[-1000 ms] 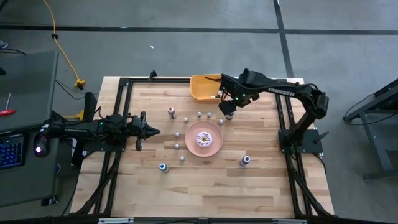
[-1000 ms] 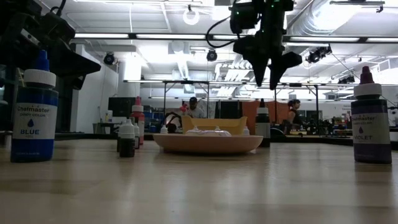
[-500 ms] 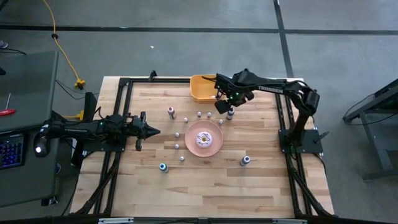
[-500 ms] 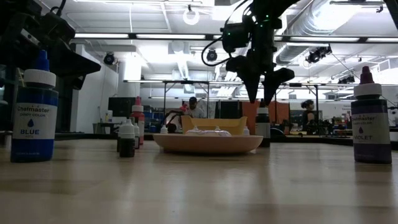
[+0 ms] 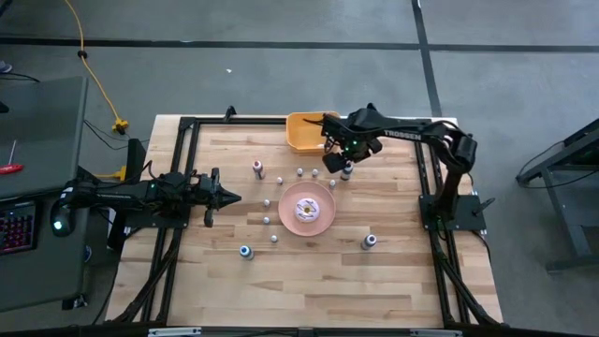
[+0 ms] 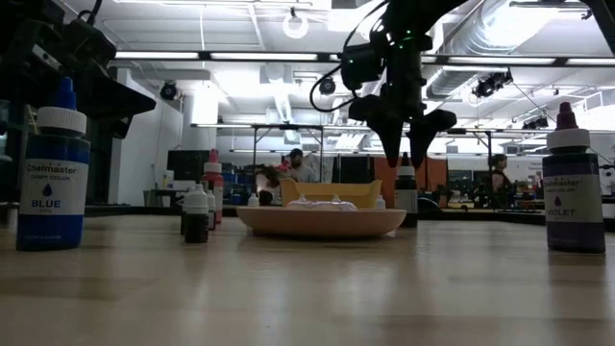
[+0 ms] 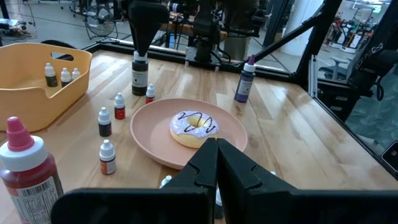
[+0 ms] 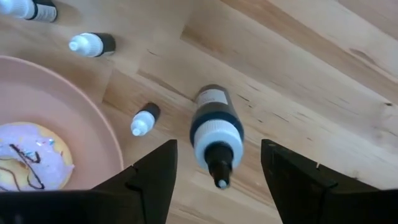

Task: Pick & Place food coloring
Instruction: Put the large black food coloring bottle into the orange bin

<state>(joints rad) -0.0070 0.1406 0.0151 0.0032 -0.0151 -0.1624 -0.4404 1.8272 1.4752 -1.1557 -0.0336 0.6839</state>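
Observation:
The food coloring is several small bottles standing on the wooden table around a pink plate [image 5: 307, 208]. My right gripper [image 8: 217, 180] points down, open, right over a dark bottle with a white collar and black tip [image 8: 214, 134] that stands upright beside the plate. In the low view its fingers [image 6: 404, 144] hang at either side of that bottle's tip [image 6: 406, 192] and touch nothing. My left gripper [image 5: 229, 197] waits shut and level at the table's left side. Larger bottles stand apart: red-capped [image 5: 257, 168], blue [image 5: 245, 251] and violet [image 5: 370, 241].
An orange bin [image 5: 304, 131] at the far edge, just beyond the right gripper, holds a few small bottles [image 7: 59, 74]. The plate carries a doughnut-like item [image 7: 194, 126]. Tiny bottles [image 8: 144, 119] lie close to the dark bottle. A black frame borders the table.
My right gripper has come down, shifting a little toward the table's left, until it hangs low over the dark bottle beside the plate. No bottle has moved.

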